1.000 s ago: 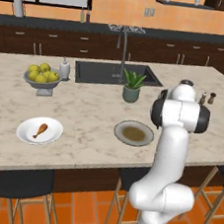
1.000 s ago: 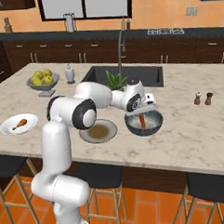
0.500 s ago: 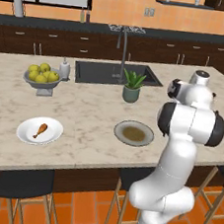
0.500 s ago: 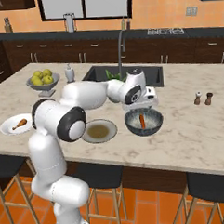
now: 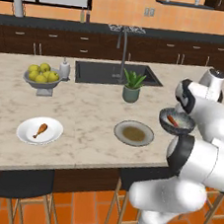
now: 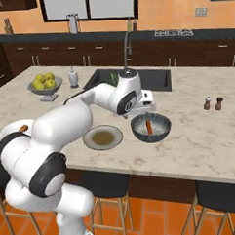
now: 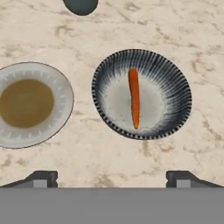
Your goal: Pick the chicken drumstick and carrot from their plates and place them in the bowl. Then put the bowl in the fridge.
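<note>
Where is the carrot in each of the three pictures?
Left base view: carrot at the right, in the bowl, just beside the white arm.
Right base view: carrot in the middle, in the same bowl.
Hand view: carrot near the centre.
Shared landmark: the grey-rimmed plate beside the bowl.

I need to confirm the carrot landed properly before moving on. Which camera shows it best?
The hand view: it looks straight down on the carrot lying whole across the middle of the bowl. The right base view shows it smaller and slanted inside the bowl. In the left base view the arm covers part of the bowl, leaving just an orange sliver.
</note>
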### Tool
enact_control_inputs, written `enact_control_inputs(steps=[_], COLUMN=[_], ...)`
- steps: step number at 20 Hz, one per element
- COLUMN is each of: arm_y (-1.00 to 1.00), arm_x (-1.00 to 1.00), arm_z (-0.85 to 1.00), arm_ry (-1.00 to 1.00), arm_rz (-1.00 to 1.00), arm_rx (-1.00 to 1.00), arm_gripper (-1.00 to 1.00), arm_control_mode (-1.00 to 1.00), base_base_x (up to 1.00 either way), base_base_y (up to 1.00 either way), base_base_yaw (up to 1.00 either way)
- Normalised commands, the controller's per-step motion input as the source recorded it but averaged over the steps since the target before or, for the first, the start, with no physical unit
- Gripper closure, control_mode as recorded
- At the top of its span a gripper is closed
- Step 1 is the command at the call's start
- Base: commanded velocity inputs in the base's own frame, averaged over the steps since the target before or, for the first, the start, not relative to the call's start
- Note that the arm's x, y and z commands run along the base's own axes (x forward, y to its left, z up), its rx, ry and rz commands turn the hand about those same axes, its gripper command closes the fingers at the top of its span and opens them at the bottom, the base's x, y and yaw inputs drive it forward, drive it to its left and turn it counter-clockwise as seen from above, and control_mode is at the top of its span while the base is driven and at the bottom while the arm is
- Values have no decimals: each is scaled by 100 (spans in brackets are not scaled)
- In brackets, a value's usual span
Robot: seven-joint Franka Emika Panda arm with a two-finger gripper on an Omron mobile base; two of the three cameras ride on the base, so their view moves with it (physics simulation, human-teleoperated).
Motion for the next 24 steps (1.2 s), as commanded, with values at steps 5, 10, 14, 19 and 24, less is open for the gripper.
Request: enact_control_inputs(steps=[5,10,14,19,24], arm_y=[98,20,0,0,0], arm_x=[-100,-20,0,0,0], arm_z=[2,0,0,0,0], arm_ry=[-20,-5,0,0,0], arm_rz=[8,3,0,0,0], arm_rx=[-9,-1,0,0,0], arm_gripper=[-100,-100,-100,-100,-100], arm_control_mode=[-100,100,100,100,100], base_base_x=[0,-72,-36,17,59], base_base_y=[0,80,100,100,99], base_base_yaw=[0,12,4,-2,-16])
